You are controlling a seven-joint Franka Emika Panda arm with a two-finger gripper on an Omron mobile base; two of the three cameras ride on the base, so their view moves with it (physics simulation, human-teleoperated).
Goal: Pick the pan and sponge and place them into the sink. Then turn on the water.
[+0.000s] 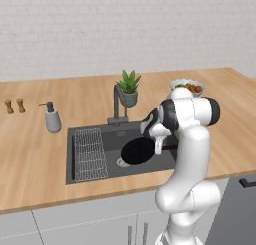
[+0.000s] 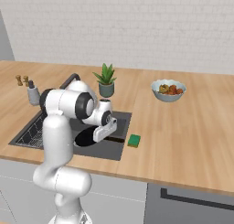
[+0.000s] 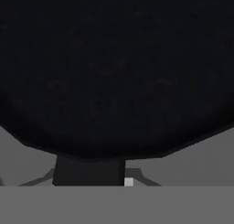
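The black pan (image 1: 136, 151) hangs low over the right half of the dark grey sink (image 1: 150, 170), partly covering the round drain (image 1: 121, 162). My gripper (image 1: 158, 147) points down at the pan's right side and is shut on its handle (image 3: 88, 172). In the hand view the pan's black disc (image 3: 114, 72) spreads across the upper part, with the handle running down to the bottom edge. The green sponge (image 2: 134, 140) lies on the wooden counter just right of the sink's rim, beside my gripper (image 2: 99, 135). No blue stream comes from the dark faucet (image 1: 117, 103).
A wire grid rack (image 1: 90, 154) covers the sink's left part. A grey soap dispenser (image 1: 52, 118) and two small shakers (image 1: 14, 106) stand to the left. A potted plant (image 1: 129, 87) stands behind the faucet. A bowl of food (image 2: 168, 90) sits at the back right.
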